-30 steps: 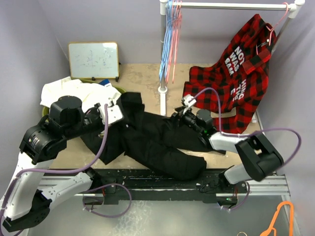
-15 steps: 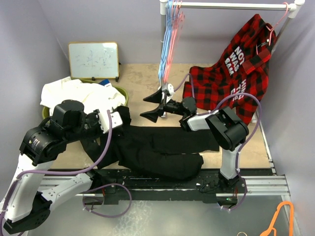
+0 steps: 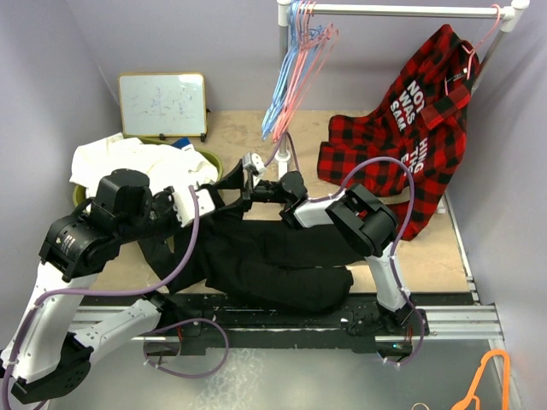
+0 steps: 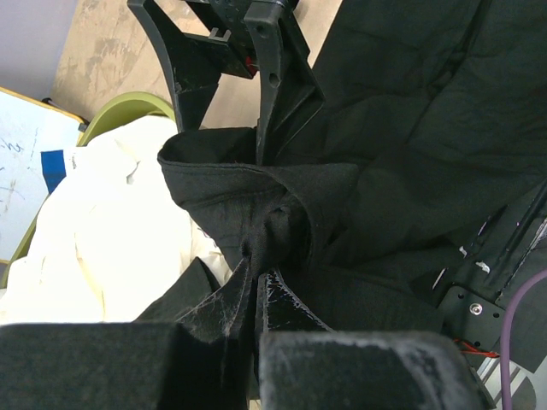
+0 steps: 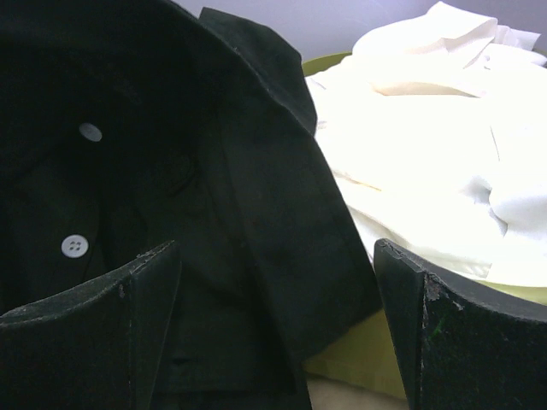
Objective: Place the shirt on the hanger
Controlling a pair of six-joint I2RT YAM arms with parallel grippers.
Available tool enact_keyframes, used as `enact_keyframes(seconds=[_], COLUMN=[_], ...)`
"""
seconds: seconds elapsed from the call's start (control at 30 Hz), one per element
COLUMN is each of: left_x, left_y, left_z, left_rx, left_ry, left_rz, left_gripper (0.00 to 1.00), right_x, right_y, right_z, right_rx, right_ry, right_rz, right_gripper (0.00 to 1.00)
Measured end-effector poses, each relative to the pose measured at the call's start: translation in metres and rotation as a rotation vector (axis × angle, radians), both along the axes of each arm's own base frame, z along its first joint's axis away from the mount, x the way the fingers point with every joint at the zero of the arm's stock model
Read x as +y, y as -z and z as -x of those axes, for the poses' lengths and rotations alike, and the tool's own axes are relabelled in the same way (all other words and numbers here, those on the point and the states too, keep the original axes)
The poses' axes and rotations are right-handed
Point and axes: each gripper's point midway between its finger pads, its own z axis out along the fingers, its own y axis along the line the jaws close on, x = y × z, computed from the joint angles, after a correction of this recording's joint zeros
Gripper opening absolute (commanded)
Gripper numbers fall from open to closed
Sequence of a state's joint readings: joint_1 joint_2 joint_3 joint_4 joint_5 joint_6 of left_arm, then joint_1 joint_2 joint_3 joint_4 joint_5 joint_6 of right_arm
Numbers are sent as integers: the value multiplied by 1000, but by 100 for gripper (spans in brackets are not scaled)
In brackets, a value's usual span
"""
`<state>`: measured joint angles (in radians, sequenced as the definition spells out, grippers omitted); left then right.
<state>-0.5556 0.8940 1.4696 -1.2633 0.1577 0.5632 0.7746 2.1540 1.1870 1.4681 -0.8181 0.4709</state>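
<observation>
Black cloth fills the near middle of the table [image 3: 248,128]: the shirt [image 3: 282,256] lies there crumpled, running left to right. At its left end the left gripper [image 4: 259,272] is clenched on a bunched fold of the fabric. Just beyond, the right gripper [image 5: 275,260] stands spread wide, its fingers either side of the shirt's buttoned edge without pinching it. Past them a white garment [image 5: 427,128] sits heaped in a green basket [image 5: 359,359]. At the far side, pink hangers hang among light-blue hangers [image 3: 278,102] on the rail [image 3: 402,10]; a plaid shirt [image 3: 410,145] hangs far right.
</observation>
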Motion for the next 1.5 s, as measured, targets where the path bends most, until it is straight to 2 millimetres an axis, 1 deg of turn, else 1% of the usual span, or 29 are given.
enact_keyframes(seconds=[0.03,0.07,0.13,0.17,0.2,0.3,0.37,0.43,0.5,0.57,0.6,0.73,0.83,0.9,0.93,1.03,1.07,1.13,1.17,1.27,1.33,1.37,1.43,1.5], left_x=[0,0,1,1,1,3,4,5,6,7,7,7,8,5,2,-8,-11,-15,-16,-15,-14,-11,-7,-6], left_y=[0,0,0,-1,-1,-5,-6,-8,-9,-12,-14,-24,-38,-54,-66,-103,-115,-140,-156,-206,-238,-251,-273,-282], left_z=[0,0,-1,-1,-1,-2,-3,-3,-2,-1,-1,-7,-23,-37,-45,-65,-70,-77,-80,-83,-81,-79,-76,-74], left_rx=[0,1,1,0,-2,-8,-11,-11,-15,-21,-28,-68,-119,-164,-192,-273,-297,-352,-386,-502,-577,-610,-669,-695], left_ry=[-1,-2,-5,-7,-9,-22,-29,-36,-40,-49,-53,-86,-131,-159,-168,-176,-177,-175,-176,-181,-180,-186,-189,-184], left_rz=[0,1,2,3,4,12,19,27,36,52,63,94,108,131,152,218,237,272,292,360,404,418,440,447], left_gripper=[0,0,0,0,0,0,0,0,0,0,0,0,0,0,0,0,0,0,0,0,0,0,0,0], right_x=[1,2,3,4,4,3,-3,-14,-25,-43,-52,-86,-114,-130,-139,-155,-160,-165,-168,-171,-174,-176,-181,-183], right_y=[0,0,1,3,4,8,7,3,-5,-20,-31,-84,-134,-161,-178,-222,-241,-271,-289,-332,-350,-355,-358,-353], right_z=[-1,-1,-3,-4,-5,-8,-5,1,6,15,20,36,44,45,44,40,36,34,33,35,38,39,41,42], right_rx=[-5,-7,-18,-23,-26,-12,-3,17,26,35,34,17,-25,-58,-78,-129,-147,-173,-189,-223,-235,-235,-231,-233], right_ry=[12,13,31,41,46,69,91,134,178,238,268,370,466,531,572,663,695,730,745,763,767,770,781,783], right_rz=[0,0,1,4,10,28,39,52,52,41,28,-41,-95,-112,-116,-121,-112,-105,-92,-90,-86,-83,-62,-36], right_gripper=[81,73,31,13,1,0,0,0,0,0,0,0,0,0,0,0,0,0,0,0,0,0,0,0])
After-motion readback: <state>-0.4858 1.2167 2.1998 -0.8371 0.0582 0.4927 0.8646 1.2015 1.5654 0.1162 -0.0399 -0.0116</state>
